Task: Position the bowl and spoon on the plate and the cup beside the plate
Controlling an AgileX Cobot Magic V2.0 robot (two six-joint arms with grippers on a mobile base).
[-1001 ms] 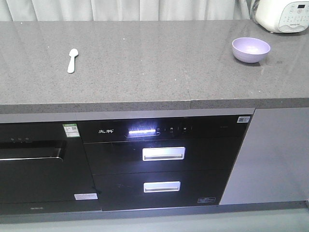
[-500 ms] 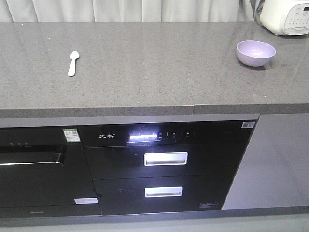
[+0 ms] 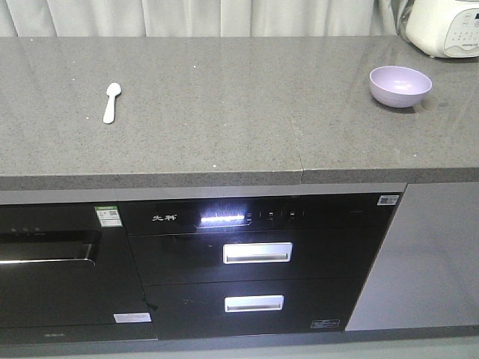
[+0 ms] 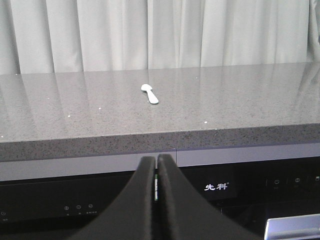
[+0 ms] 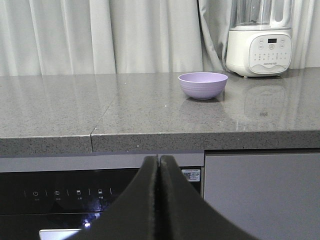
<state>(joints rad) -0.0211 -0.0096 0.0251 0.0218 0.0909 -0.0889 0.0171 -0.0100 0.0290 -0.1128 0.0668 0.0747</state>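
A lavender bowl point(image 3: 400, 85) point(image 5: 202, 85) sits upright on the grey countertop at the far right. A pale spoon point(image 3: 111, 102) point(image 4: 149, 93) lies flat on the counter at the left. The plate and the cup are out of view. My left gripper point(image 4: 156, 161) is shut with nothing in it, held above counter height in front of the counter, well short of the spoon. My right gripper point(image 5: 159, 160) is shut and empty too, above counter height in front of the counter, short of the bowl. Neither gripper shows in the front-facing view.
A white blender-like appliance point(image 5: 259, 40) point(image 3: 443, 26) stands at the back right, behind the bowl. Under the grey countertop point(image 3: 224, 105) is a black appliance with a lit panel point(image 3: 224, 219) and two drawer handles point(image 3: 257, 253). White curtains hang behind.
The front-facing view has shifted: the counter, bowl and spoon sit lower and slightly further right in the picture than a second ago. Neither object has moved on the counter.
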